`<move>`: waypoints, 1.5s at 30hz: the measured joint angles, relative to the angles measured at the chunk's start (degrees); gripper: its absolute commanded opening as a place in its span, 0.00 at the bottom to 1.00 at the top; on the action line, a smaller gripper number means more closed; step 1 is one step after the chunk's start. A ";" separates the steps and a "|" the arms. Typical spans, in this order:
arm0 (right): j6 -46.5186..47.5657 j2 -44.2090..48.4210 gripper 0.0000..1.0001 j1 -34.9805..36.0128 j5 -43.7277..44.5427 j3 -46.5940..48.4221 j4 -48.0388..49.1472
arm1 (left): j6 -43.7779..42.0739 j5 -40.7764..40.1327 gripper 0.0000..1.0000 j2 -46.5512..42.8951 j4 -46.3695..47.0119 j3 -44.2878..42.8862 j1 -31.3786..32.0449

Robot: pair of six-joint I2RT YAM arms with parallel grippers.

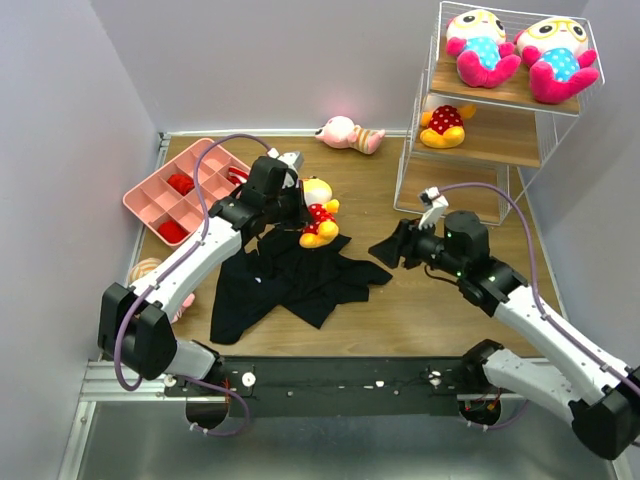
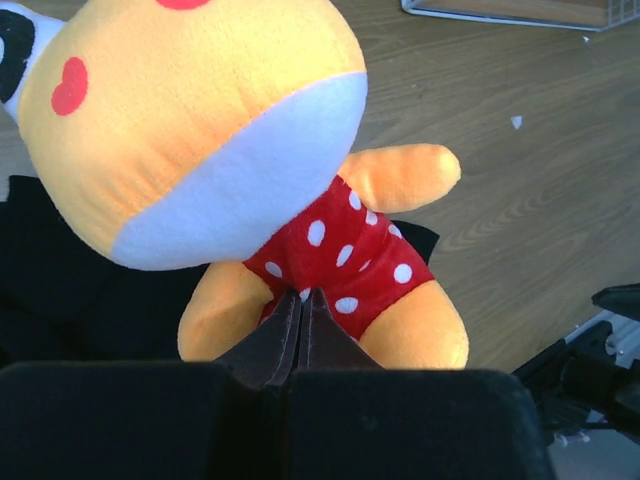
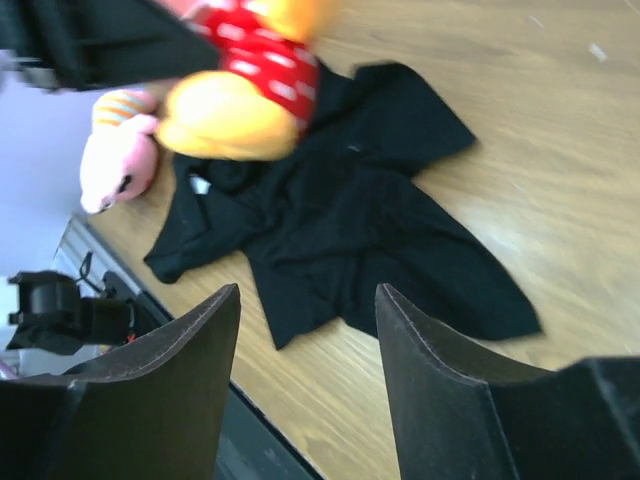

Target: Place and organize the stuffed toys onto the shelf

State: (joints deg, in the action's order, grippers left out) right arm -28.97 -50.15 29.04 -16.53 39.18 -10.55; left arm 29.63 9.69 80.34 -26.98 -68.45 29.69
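- The yellow-orange doll (image 1: 318, 212) with the red dotted body is at the centre of the top view, at the upper edge of the black garment (image 1: 290, 280).
- The left gripper (image 2: 300, 318) is clamped tight on this doll, its tips pinching the red fabric between the two legs; the big head fills the upper left of the left wrist view.
- The shelf (image 1: 505, 140) stands in the upper right corner of the top view.
- On its top tier lie two white-faced dolls with blue bodies, the left blue doll (image 1: 482, 48) and the right blue doll (image 1: 555, 58), side by side.
- On the middle tier, at its left end, sits a second yellow-orange doll (image 1: 445, 125).
- A pink striped doll (image 1: 350, 133) lies on the counter (image 1: 440, 320) at its far edge, just left of the shelf.
- Another pink doll (image 1: 150, 275) lies at the left edge of the counter, partly hidden by the left arm.
- The right gripper (image 1: 390, 248) hangs right of the garment with its fingers wide apart and nothing between them.
- A pink tray (image 1: 150, 190) holding red items sits in the upper left.
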 measured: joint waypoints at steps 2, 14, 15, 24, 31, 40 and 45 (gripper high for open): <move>0.85 -2.01 0.66 4.04 3.72 3.08 0.24 | 0.31 1.46 0.00 0.00 0.52 0.13 0.00; 4.50 -15.54 0.72 14.93 14.12 14.69 3.15 | 2.01 6.64 0.00 -0.72 2.51 1.40 0.00; 4.70 -16.74 0.72 15.41 14.69 15.45 3.04 | 2.12 6.84 0.00 -0.74 2.58 1.40 0.00; 5.68 -26.29 0.51 17.11 19.85 20.92 2.93 | 2.80 7.28 0.00 -1.05 3.30 1.42 0.00; 4.42 -27.71 0.01 17.18 21.33 21.29 3.06 | 2.75 7.28 0.36 -1.44 3.41 1.75 -0.13; 1.95 -19.15 0.01 17.16 23.82 13.55 3.15 | 3.43 8.74 0.85 -2.75 4.98 1.81 -0.63; 0.52 -8.66 0.01 17.16 28.79 9.60 -1.42 | 3.56 8.68 0.87 -4.11 5.11 1.84 -1.20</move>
State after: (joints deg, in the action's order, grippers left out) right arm -28.45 -58.81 46.19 12.25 48.77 -11.97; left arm 33.19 18.37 76.23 -21.87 -66.61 28.49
